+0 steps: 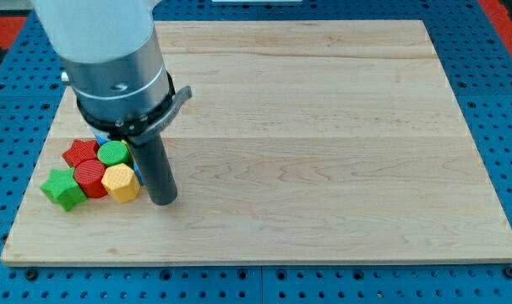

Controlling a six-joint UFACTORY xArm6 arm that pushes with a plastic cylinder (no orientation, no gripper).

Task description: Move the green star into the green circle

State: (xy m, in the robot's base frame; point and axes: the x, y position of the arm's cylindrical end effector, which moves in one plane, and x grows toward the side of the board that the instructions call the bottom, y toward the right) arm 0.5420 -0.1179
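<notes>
The green star (62, 188) lies at the view's lower left of the wooden board (324, 127), at the left end of a tight cluster of blocks. The green circle (113, 153) sits at the cluster's top, up and to the right of the star. Between them are a red circle (90, 178) and a red star-like block (79, 153). My tip (163, 200) rests on the board just right of the yellow block (121, 181), at the cluster's right side, apart from the green star.
A blue block (100, 138) shows only as slivers behind the rod and arm body. The arm's grey body (112, 59) covers the board's upper left. Blue pegboard surrounds the board.
</notes>
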